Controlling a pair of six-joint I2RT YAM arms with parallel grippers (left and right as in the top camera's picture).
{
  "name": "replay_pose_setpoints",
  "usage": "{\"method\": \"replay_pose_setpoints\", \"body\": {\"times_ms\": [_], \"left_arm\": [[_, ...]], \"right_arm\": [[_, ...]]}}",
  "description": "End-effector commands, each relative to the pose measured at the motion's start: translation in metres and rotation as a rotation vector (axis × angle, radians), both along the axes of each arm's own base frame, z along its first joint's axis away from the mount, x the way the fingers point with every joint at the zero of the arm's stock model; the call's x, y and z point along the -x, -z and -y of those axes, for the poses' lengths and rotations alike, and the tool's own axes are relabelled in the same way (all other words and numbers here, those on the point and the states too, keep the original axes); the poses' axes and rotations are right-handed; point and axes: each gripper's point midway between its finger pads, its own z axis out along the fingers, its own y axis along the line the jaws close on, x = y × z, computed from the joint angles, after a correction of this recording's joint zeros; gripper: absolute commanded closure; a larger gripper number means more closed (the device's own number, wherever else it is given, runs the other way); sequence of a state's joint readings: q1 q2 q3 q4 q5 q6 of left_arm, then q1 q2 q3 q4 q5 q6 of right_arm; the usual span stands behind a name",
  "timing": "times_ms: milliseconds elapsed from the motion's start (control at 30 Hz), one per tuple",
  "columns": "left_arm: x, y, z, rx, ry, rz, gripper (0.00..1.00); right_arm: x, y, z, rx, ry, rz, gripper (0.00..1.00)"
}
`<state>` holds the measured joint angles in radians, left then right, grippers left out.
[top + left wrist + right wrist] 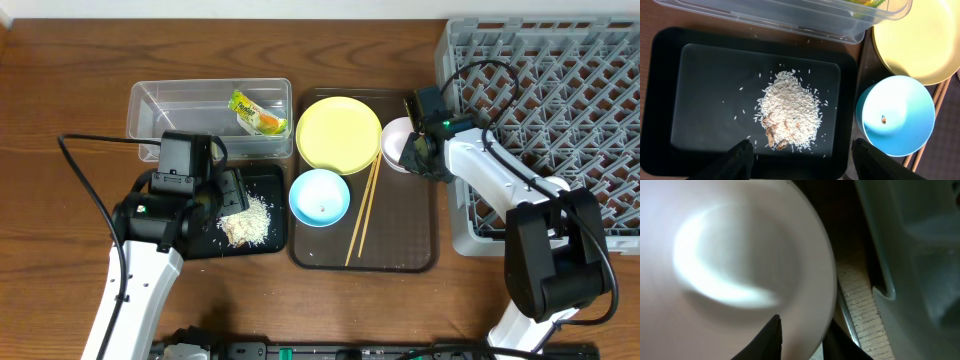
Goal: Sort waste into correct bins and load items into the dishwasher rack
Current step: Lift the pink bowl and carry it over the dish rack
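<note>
My right gripper (412,150) (802,335) is shut on the rim of the pinkish-white bowl (395,145) (730,260), one finger inside and one outside. That bowl sits beside the yellow plate (338,134), close to the grey dishwasher rack (560,90). A blue bowl (319,196) (897,117) and chopsticks (362,215) lie below the plate. My left gripper (228,195) (802,162) hangs open above the black bin (268,185) (705,90), just short of the rice pile (247,222) (790,112) in it. The clear bin (160,100) holds the green and yellow wrapper (258,115).
Plate, bowls and chopsticks all rest on a dark brown tray (400,230) between the bins and the rack. The rack's wall (920,255) stands right next to the held bowl. Loose rice grains are scattered over the black bin's floor.
</note>
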<state>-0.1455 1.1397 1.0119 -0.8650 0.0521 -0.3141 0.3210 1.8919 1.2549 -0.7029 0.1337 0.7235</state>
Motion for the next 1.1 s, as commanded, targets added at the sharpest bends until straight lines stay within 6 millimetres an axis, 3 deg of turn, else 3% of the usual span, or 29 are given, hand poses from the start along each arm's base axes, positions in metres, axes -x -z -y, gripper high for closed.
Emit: {"method": "replay_pose_setpoints", "body": {"times_ms": [0, 233, 367, 700, 900, 1067], "left_arm": [[-0.001, -0.001, -0.003, -0.009, -0.013, -0.003, 0.34], [-0.001, -0.001, -0.003, -0.009, -0.012, -0.002, 0.34], [-0.001, -0.001, -0.003, -0.009, -0.012, -0.002, 0.34], [-0.001, -0.001, -0.003, -0.009, -0.012, -0.002, 0.34], [-0.001, -0.001, -0.003, -0.009, -0.012, -0.002, 0.34], [-0.001, -0.001, -0.003, -0.009, -0.012, -0.001, 0.33]], "right_arm": [[0.004, 0.007, 0.000, 0.027, -0.003, -0.013, 0.80], [0.007, 0.006, 0.001, 0.030, -0.004, -0.022, 0.97], [0.004, -0.010, 0.000, 0.026, -0.031, 0.012, 0.99], [-0.006, -0.107, 0.015, 0.055, -0.149, 0.258, 0.99], [-0.012, -0.165, 0.041, 0.142, -0.241, 0.421, 0.99], [-0.014, -0.196, 0.073, 0.272, -0.275, 0.493, 0.99]]}}
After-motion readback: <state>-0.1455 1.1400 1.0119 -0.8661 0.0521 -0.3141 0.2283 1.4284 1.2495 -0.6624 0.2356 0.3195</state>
